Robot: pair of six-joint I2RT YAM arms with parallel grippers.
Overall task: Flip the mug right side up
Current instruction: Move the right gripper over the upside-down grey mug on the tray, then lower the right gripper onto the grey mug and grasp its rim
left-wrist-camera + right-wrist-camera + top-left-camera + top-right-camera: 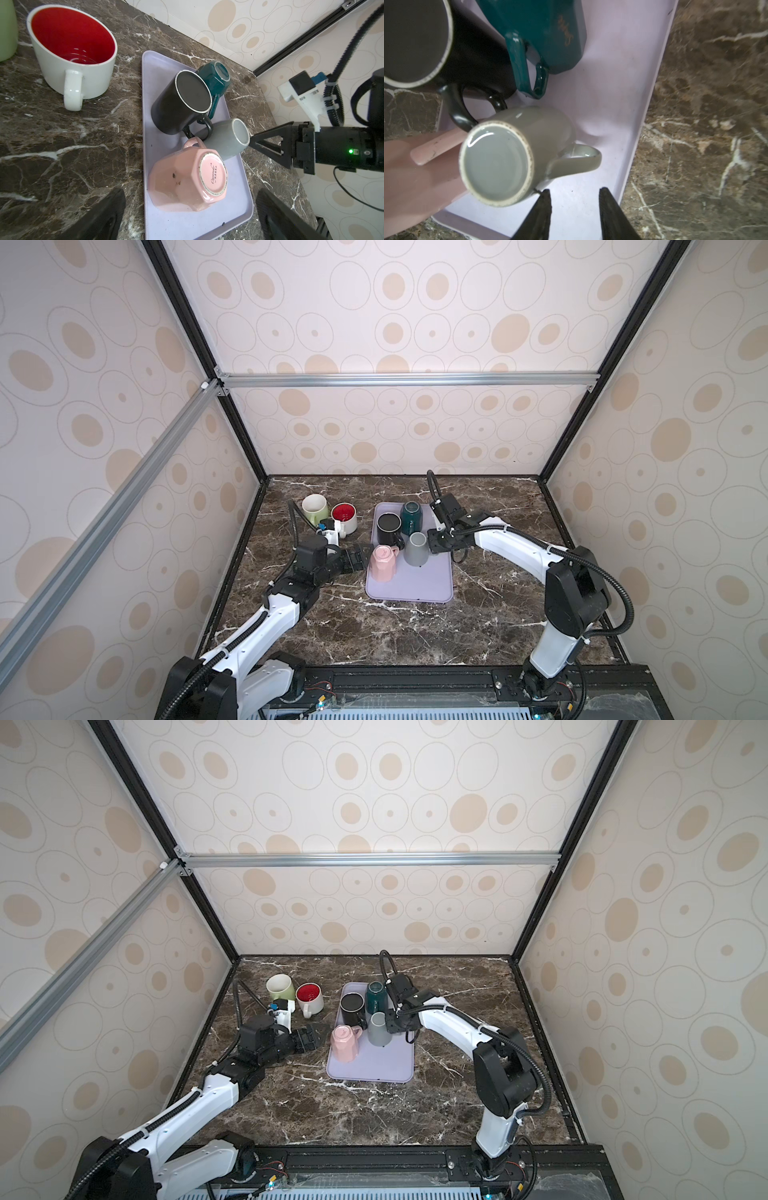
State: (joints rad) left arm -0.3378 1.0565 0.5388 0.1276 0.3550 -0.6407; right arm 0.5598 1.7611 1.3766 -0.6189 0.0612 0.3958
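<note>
Grey mug (415, 549) sits upside down on the tray (409, 599) in both top views, with the left gripper (360, 556) gaping by the pink mug. In the right wrist view, the right gripper (574, 189) hangs parted and empty beside the handle (579, 158); this looks like the release step, which likely calls for backing away next.

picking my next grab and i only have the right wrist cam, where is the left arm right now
Observer: The left gripper hangs just off the left edge of the lilac tray, close to the pink mug. Its fingers are open and hold nothing.
Operator: ok and are there any mugs off the tray that i cant see
Observer: Two. A green mug and a white mug with a red inside stand mouth up on the table, left of the tray and behind the left gripper in both top views.
</note>
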